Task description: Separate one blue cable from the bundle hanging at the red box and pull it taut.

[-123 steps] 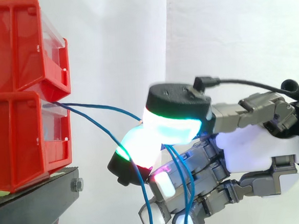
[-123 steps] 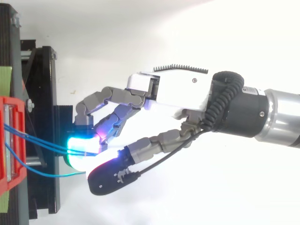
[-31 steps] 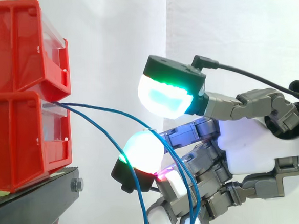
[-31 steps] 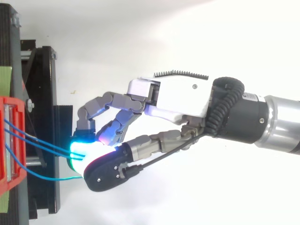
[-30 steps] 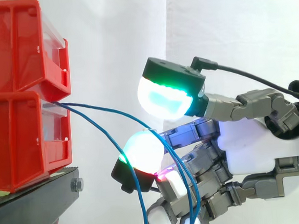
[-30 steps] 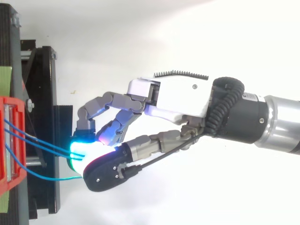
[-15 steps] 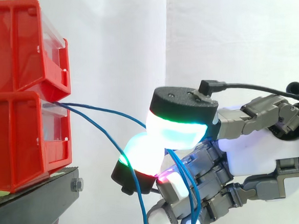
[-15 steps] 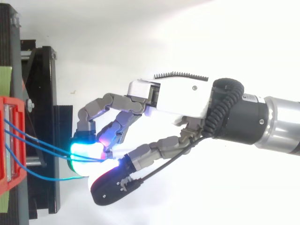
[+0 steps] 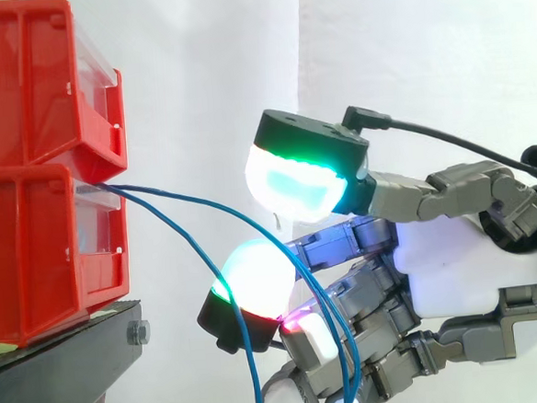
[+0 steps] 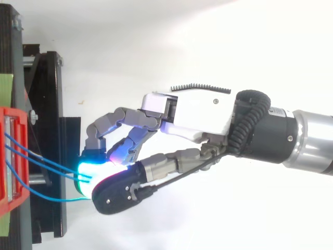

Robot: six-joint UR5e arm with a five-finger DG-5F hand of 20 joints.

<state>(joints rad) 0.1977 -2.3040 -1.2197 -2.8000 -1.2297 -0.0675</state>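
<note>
Thin blue cables (image 9: 195,202) emerge together from under the top front lip of the lower red plastic box (image 9: 41,245); they fan apart to the right in slack curves; one arcs high, another droops steeply downward; none is pulled straight.

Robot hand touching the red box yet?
Apart. Side view shows white curtain between the robot hand and the red box; only the blue cables span that gap.
</note>
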